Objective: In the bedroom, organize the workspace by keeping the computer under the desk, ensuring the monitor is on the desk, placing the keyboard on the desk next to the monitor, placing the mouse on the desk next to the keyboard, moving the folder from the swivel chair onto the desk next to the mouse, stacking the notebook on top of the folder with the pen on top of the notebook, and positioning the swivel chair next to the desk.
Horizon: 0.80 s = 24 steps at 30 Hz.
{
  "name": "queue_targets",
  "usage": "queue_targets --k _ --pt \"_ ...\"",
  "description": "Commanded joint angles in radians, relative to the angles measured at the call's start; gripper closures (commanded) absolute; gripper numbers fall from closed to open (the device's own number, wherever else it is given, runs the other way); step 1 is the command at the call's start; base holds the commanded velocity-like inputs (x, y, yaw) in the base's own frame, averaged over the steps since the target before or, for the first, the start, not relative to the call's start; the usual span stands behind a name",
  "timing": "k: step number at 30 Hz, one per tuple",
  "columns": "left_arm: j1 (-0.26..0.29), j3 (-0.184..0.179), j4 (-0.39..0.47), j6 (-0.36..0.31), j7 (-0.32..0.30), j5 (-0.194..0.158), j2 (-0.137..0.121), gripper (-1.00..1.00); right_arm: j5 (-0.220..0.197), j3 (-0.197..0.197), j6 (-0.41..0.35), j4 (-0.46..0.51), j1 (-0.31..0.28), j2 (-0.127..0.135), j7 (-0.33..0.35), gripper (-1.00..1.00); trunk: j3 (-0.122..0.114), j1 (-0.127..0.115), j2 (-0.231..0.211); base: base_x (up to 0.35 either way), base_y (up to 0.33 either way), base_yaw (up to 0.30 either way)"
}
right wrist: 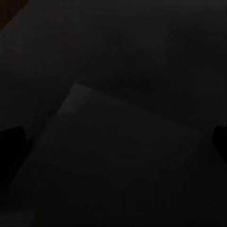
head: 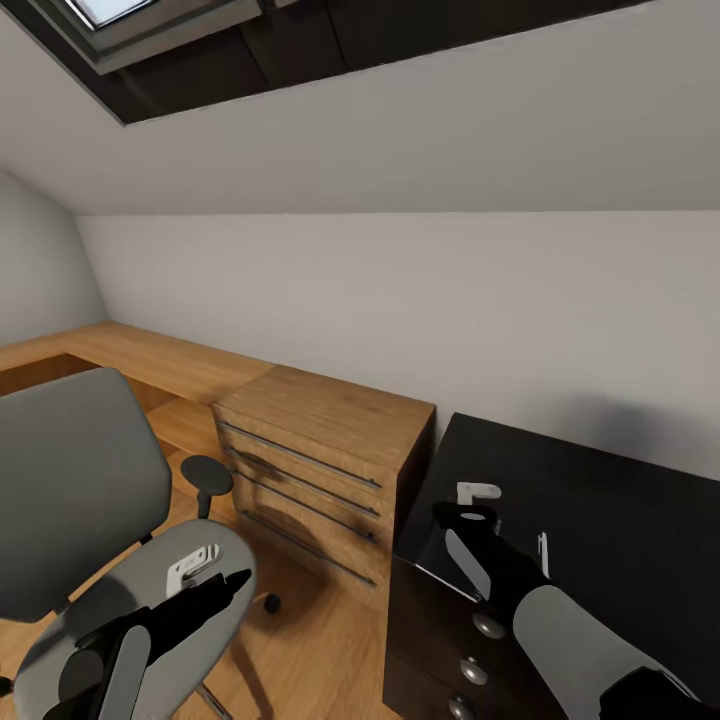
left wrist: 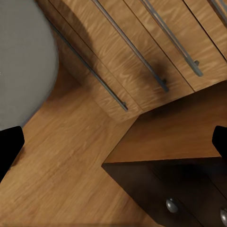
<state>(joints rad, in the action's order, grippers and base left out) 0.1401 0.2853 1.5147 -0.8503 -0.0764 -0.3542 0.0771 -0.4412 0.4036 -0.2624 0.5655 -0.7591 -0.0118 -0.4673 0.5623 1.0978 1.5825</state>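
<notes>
The grey swivel chair (head: 80, 480) stands at the left on the wood floor. My left gripper (head: 232, 582) hovers open over the floor beside its bare seat (head: 150, 600); the left wrist view looks past its fingertips (left wrist: 9, 146) at the floor. At the right is the black desk (head: 600, 500). My right gripper (head: 462, 515) points down at its near corner, open, with fingertips (right wrist: 10, 142) wide apart over a faint grey rectangle, apparently the notebook (right wrist: 118, 156). A thin white pen (head: 543, 553) lies on the desk beside my right wrist. Folder, monitor, keyboard, mouse and computer are out of view.
A light-wood chest of drawers (head: 320, 460) stands between chair and desk, against the white wall. The desk's dark drawer unit with silver knobs (head: 488, 625) faces me. A low wooden ledge (head: 150, 355) runs along the wall. A skylight (head: 130, 20) sits in the sloped ceiling.
</notes>
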Motion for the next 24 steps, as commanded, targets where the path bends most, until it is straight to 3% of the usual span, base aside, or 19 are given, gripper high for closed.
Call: queue_targets --k 1,24 --pt "0.001 0.003 0.001 -0.006 -0.008 0.004 0.001 -1.00 -0.016 0.006 -0.014 -0.004 0.000 0.000 -0.007 -1.00 0.001 0.000 0.000 -0.005 0.000 0.000" --pt "0.001 0.003 0.001 -0.006 -0.008 0.004 0.001 -1.00 -0.014 0.008 -0.013 -0.003 0.000 0.000 -0.007 -1.00 0.001 0.000 0.000 -0.043 0.026 0.000"
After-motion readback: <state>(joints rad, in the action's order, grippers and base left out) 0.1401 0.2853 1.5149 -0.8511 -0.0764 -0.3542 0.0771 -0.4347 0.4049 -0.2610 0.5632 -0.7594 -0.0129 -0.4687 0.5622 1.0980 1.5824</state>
